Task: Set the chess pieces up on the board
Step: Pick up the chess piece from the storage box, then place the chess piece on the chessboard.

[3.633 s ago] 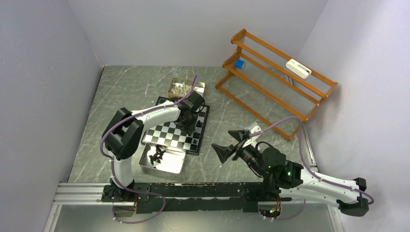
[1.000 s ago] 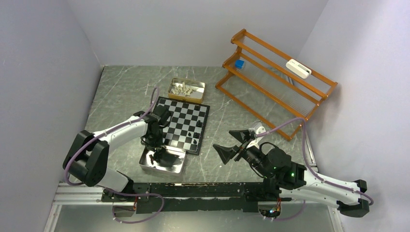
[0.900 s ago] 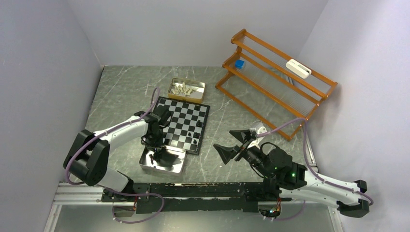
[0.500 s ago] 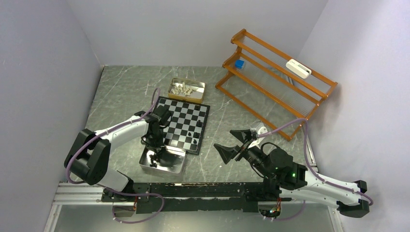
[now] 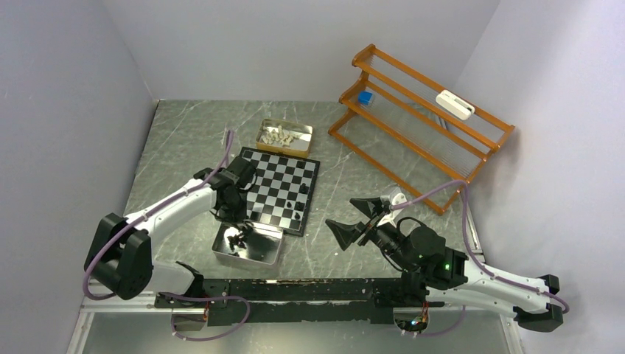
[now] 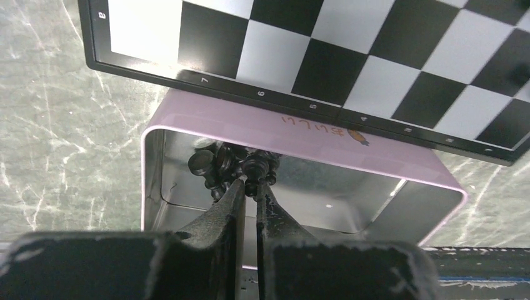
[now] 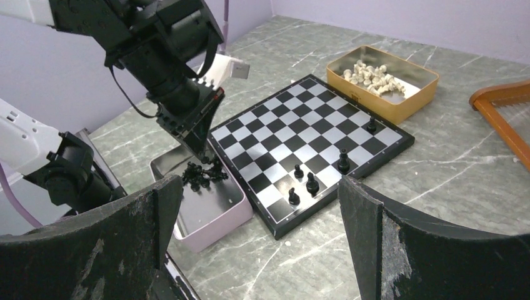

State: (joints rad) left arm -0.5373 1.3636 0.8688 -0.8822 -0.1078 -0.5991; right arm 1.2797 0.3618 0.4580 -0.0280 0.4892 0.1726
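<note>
**Left jaws pinch a black piece just off the board.**
We see the right jaws wide and empty, farther from the board.

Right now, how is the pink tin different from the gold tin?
The pink-walled metal tin holds black chess pieces; the gold metal tin holds cream-white ones. The pink tin sits at the chequered board's near edge, the gold at its far edge. Both are open rectangular tins.

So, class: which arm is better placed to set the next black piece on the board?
Left. The left gripper is shut on a black piece over the tray beside the board; the right gripper hangs open and empty, clear of both.
</note>
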